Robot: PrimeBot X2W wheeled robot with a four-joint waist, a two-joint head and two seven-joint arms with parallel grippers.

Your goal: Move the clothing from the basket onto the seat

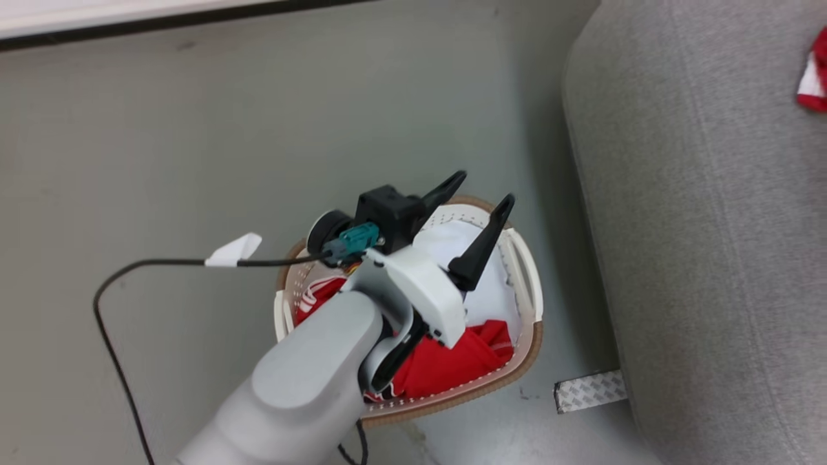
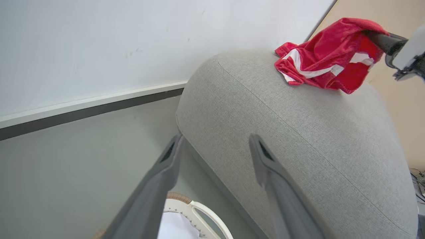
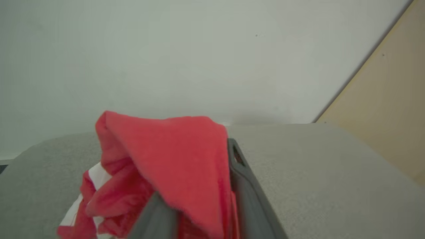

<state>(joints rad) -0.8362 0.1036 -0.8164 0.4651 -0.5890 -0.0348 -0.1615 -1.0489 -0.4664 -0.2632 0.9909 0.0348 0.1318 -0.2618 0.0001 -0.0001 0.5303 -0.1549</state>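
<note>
Red clothing [image 1: 452, 365] with white trim lies crumpled inside the basket [image 1: 497, 380], next to a white cloth [image 1: 446, 242] that is also inside the basket. One more red garment [image 2: 325, 63] with white stripes is outside the basket and rests on the rounded top of the seat [image 2: 298, 139], which stands just beside the basket. The right gripper [image 3: 214, 156] is at this garment, well apart from the basket. The cloth hangs over and between its fingers, and I cannot tell if they press it. The left gripper [image 1: 484, 187] hovers above the basket, fingers spread wide, holding nothing. The basket stands on a grey floor [image 1: 161, 129], with a black cable [image 1: 106, 310] beside it.
</note>
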